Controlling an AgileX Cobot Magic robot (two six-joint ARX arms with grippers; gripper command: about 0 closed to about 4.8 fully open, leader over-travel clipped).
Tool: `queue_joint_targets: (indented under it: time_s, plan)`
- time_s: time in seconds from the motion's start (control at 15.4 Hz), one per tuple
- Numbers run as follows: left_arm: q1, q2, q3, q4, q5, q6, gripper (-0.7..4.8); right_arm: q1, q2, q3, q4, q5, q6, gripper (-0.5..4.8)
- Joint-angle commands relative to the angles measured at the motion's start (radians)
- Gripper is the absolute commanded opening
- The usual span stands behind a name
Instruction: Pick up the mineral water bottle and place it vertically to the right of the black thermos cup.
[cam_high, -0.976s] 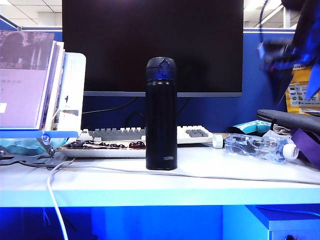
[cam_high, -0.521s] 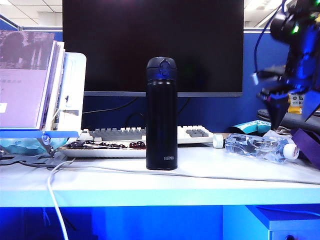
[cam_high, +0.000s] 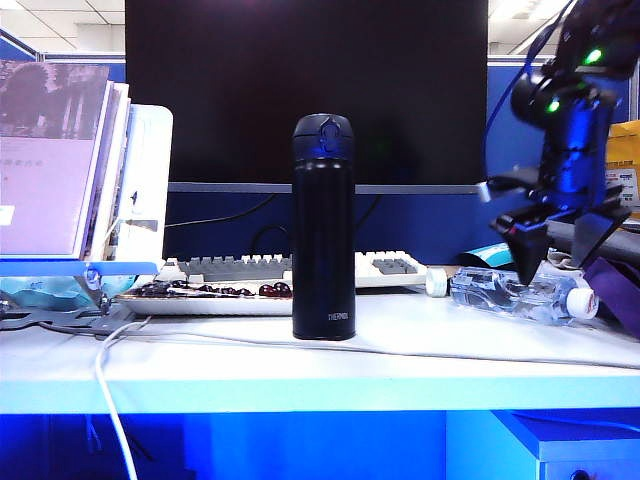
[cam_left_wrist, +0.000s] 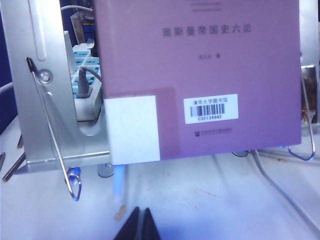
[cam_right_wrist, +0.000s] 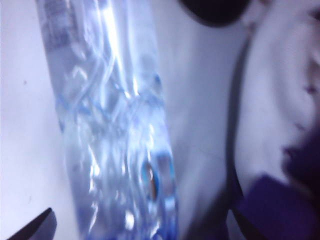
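Clear plastic bottle (cam_high: 520, 293) lies flat, well right of the thermos (cam_high: 323, 228), ungrasped; right hand (cam_high: 562, 262) hangs just above it, fingers apart; left hand (cam_left_wrist: 140, 226) pinched together, empty, beside the book (cam_left_wrist: 200, 75); lifting and standing remain.

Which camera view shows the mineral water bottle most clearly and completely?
The exterior view: the whole mineral water bottle lies on its side on the table, right of the black thermos cup, under the open right gripper. The right wrist view shows only a blurred close stretch of its clear body. The left wrist view shows none of it.
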Motion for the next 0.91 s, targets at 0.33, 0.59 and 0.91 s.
queue_joint_targets:
  time_s: [0.33,0.59,0.91]
  plan:
    - [0.001,-0.003,-0.001,-0.012,0.003,0.0,-0.03,-0.001,0.094,0.066,-0.086,0.061,-0.002,4.79]
    - [0.001,-0.003,-0.001,-0.012,0.003,0.0,-0.03,-0.001,0.095,0.066,-0.108,0.099,-0.002,4.79]
    - [0.001,-0.003,-0.001,-0.011,0.003,0.0,-0.03,-0.001,0.095,0.066,-0.127,0.137,-0.002,2.02]
